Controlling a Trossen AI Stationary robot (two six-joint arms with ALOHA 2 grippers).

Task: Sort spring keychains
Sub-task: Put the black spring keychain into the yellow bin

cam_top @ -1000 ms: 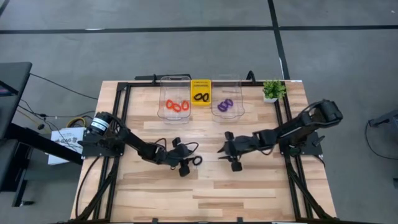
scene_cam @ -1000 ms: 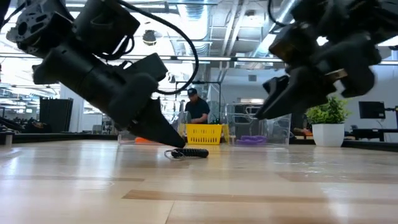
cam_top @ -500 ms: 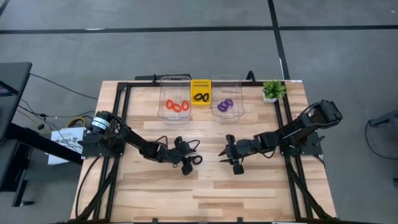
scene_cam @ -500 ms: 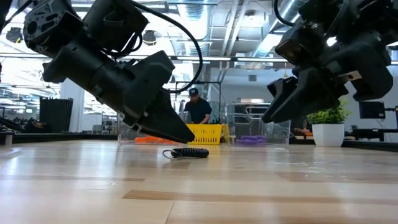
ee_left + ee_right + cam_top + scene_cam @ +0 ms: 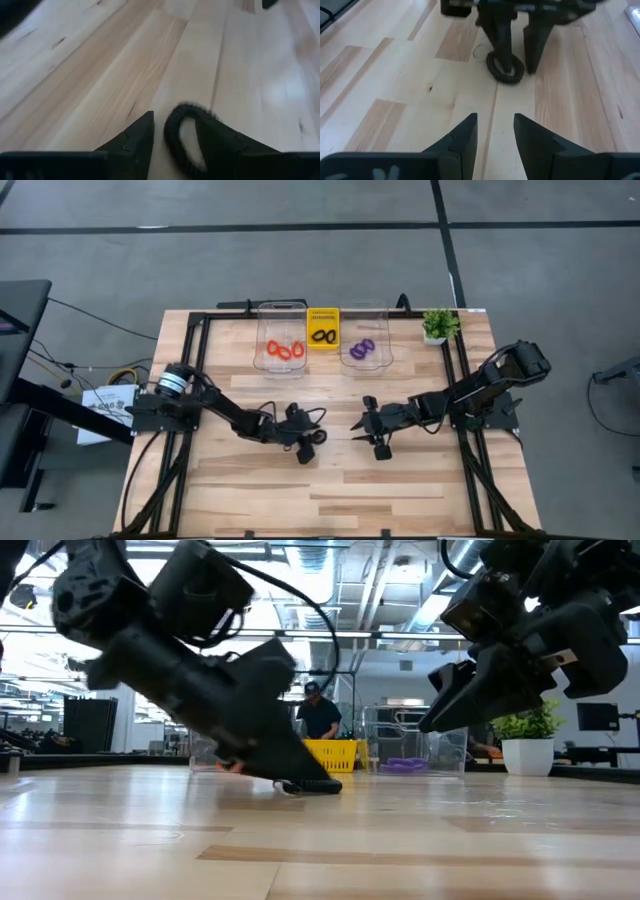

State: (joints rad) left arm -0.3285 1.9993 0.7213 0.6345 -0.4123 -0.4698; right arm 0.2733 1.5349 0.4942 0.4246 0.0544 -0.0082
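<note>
One black spring keychain point(image 5: 317, 437) lies flat on the wooden table near its middle, and shows in the low view point(image 5: 318, 785). My left gripper point(image 5: 308, 442) is open and tipped down onto it. One finger point(image 5: 502, 47) stands inside the loop point(image 5: 506, 70) and the other point(image 5: 535, 47) outside it. In the left wrist view one side of the coil point(image 5: 171, 134) lies in the gap between the fingers. My right gripper point(image 5: 362, 427) is open and hovers above the table to the right of the keychain, pointing at it. My left gripper straddles one side of the black loop point(image 5: 171, 134), slanting down from the table's left. The loop lies flat on the table. I cannot tell whether either finger touches the coil.
At the far edge stand three bins: a clear one with orange-red keychains point(image 5: 285, 350), a small yellow one with two black keychains point(image 5: 323, 335), and a clear one with purple keychains point(image 5: 362, 348). A small potted plant point(image 5: 437, 325) stands at the far right. A person stands beyond the table.
My left gripper has moved a little toward the table's right and come down onto the black keychain, its fingertips now at the table around the loop. The keychain has stayed where it was.
</note>
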